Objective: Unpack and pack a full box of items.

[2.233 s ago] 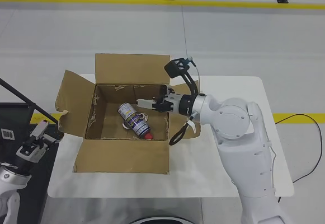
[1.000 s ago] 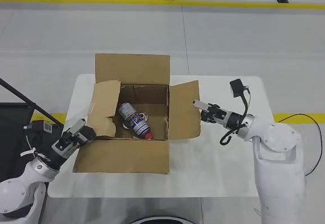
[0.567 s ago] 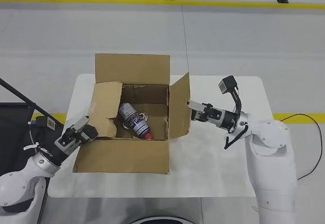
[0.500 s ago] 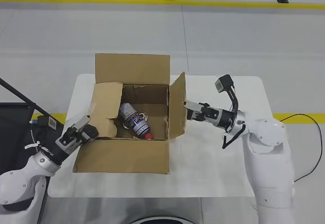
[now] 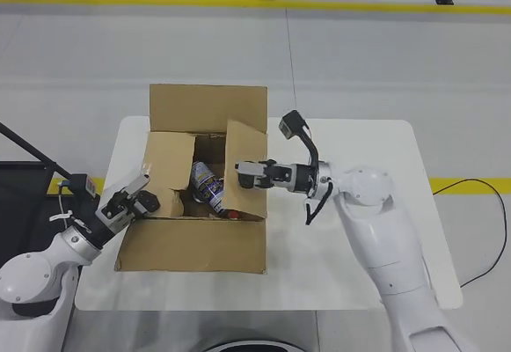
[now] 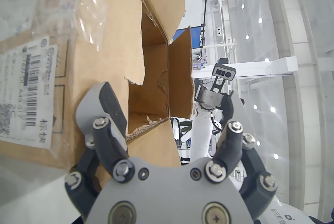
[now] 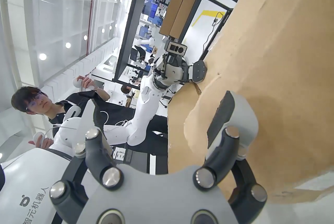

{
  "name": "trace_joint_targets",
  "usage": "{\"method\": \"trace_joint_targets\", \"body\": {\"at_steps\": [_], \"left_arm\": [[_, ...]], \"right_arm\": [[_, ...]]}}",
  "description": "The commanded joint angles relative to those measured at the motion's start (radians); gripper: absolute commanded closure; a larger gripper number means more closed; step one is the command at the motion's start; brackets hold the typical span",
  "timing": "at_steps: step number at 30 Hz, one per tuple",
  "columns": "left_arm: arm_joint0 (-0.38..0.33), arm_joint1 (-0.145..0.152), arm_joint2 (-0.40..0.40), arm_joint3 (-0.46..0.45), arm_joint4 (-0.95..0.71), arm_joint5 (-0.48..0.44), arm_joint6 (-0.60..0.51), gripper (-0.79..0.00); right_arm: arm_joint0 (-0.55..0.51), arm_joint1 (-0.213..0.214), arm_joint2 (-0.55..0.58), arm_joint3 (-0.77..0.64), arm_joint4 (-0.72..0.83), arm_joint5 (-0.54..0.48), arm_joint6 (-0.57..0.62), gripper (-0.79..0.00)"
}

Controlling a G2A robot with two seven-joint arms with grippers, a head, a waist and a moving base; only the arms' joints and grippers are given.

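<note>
1. The box [image 5: 193,242] stands on the counter [image 5: 369,150], on its left half.
2. A can [image 5: 204,183] lies inside the box, between the two side flaps.
3. The back flap [image 5: 207,107] stands behind the opening; the left flap [image 5: 169,158] and right flap [image 5: 248,180] lean inward over it.
4. The left gripper [image 5: 143,201] is at the left flap's outer side; the right gripper [image 5: 240,170] rests against the right flap's outer face.

Right flap [image 5: 247,143] farther over the box [image 5: 193,246]
</note>
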Motion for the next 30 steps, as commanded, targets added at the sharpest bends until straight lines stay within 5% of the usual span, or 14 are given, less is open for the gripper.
{"method": "trace_joint_targets", "body": {"at_steps": [1,30], "left_arm": [[-0.002,0.0,0.003,0.005,-0.003,-0.002,0.0,-0.785],[0.004,0.009,-0.057,0.02,-0.131,-0.039,-0.041,-0.785]], "right_arm": [[0.02,-0.004,-0.028,0.03,-0.012,-0.004,-0.005,-0.785],[0.129,-0.015,-0.184,0.1,-0.144,0.002,-0.056,-0.785]]}}
